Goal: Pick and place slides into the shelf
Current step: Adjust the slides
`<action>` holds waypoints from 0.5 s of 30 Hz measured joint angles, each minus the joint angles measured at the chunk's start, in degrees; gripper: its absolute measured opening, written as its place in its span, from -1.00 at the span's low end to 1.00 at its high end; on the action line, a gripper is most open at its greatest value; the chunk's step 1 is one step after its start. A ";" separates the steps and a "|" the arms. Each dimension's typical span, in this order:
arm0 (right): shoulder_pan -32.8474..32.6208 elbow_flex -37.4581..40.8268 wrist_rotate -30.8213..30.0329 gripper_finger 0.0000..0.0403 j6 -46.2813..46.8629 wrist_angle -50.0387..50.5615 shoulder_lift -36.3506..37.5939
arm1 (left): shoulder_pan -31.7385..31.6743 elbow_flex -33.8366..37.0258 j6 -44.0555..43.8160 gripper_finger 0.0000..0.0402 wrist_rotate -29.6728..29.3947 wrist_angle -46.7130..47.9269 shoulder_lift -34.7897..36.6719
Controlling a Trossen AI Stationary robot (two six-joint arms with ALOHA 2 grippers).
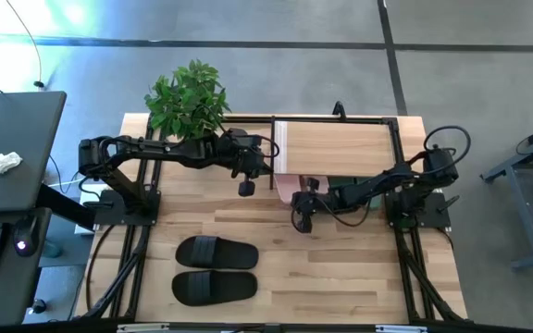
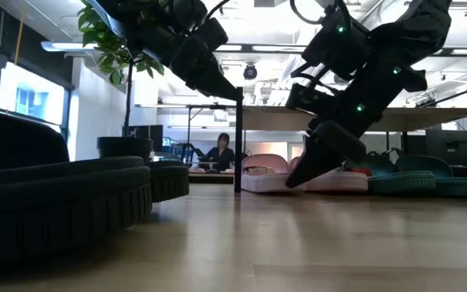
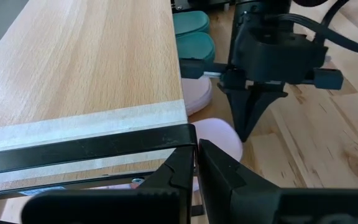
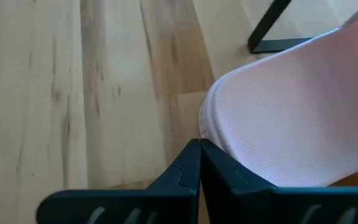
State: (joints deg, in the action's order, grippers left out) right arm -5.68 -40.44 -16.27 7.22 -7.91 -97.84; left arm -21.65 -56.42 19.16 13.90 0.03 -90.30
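We see the right tool (image 1: 301, 222), its fingers pressed together on nothing, tip down just beside the heel of a pale pink rubber slide (image 4: 291, 124) that lies on the light wooden desk (image 1: 340, 277) at the front edge of the low shelf with a light-wood plank top and thin black metal frame (image 1: 336, 148). The left tool (image 1: 246, 189) is also closed, holding the shelf's metal frame at its front left corner. Under the shelf we make out pink slides and a pair of dark green slides (image 3: 191, 34). Two black rubber slides (image 1: 216, 268) lie side by side on the desk, well apart from the shelf.
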 joint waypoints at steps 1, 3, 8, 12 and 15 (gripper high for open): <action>0.26 0.00 0.00 -1.00 0.14 -0.11 0.00 | 0.02 0.00 0.01 -0.94 0.01 0.01 0.00; 0.70 0.02 0.16 -1.00 0.27 -0.12 0.00 | 0.02 0.00 -0.01 -0.94 0.02 0.02 0.00; 1.21 0.02 0.22 -1.00 0.25 -0.41 0.00 | 0.04 0.00 0.00 -0.94 0.01 0.02 0.00; -0.14 0.06 -0.53 -1.00 -0.72 0.07 0.94 | 0.02 0.00 0.01 -0.94 0.01 0.03 0.00; -1.79 0.04 -3.56 -1.00 -0.58 3.08 3.49 | 0.02 0.00 0.01 -0.94 0.03 0.04 0.00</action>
State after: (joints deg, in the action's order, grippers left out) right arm -7.47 -40.40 -19.83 6.64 -4.83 -94.35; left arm -21.63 -56.42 19.18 13.93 0.08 -90.30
